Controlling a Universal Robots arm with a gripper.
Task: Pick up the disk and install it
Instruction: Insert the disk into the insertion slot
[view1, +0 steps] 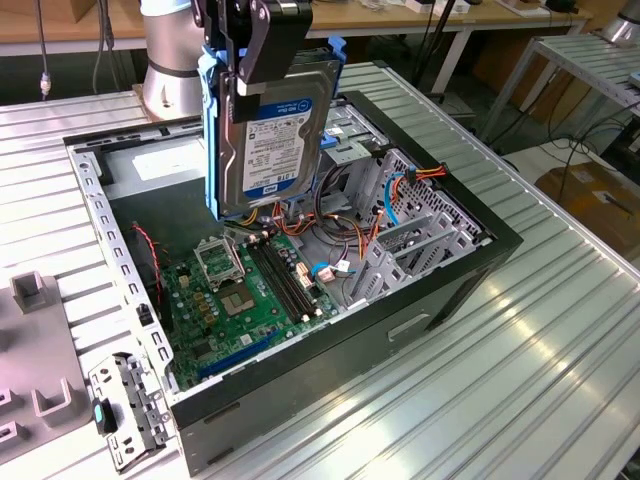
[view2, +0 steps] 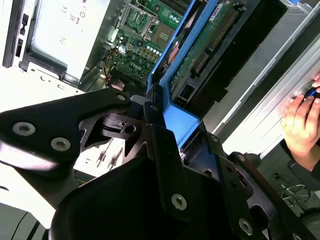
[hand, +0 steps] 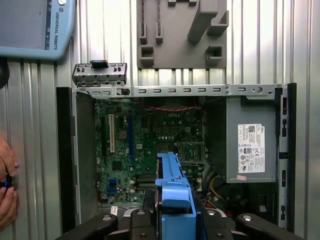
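So the disk (view1: 268, 140), a flat rectangular silver metal hard drive with a white-and-blue label and a blue plastic bracket round it, is off the table and held in the air. It's clamped at its upper end by the black two-finger gripper (view1: 240, 75), whose jaws are closed onto the bracket. That's easiest to see in the second wrist view, where the gripper (view2: 165, 120) is pinched on the blue frame and the disk's (view2: 210, 45) green circuit side runs away from it.

The relation that matters is that the disk hangs straight below the gripper with its long axis roughly up-and-down and the label turned toward the exterior camera. It's positioned over the open black computer case (view1: 440, 290), and its lower edge is above the green motherboard (view1: 240, 300), apparently not touching it.

What's judged to be the grey perforated metal drive cage (view1: 420, 235) lies lower and toward the exterior view's right of the disk, so the two are apart. In the first wrist view the bracket (hand: 172, 185) is seen edge-on over the board, beside the grey metal power supply box (hand: 250, 145) with the white sticker.

The disk is picked up but not seated yet.
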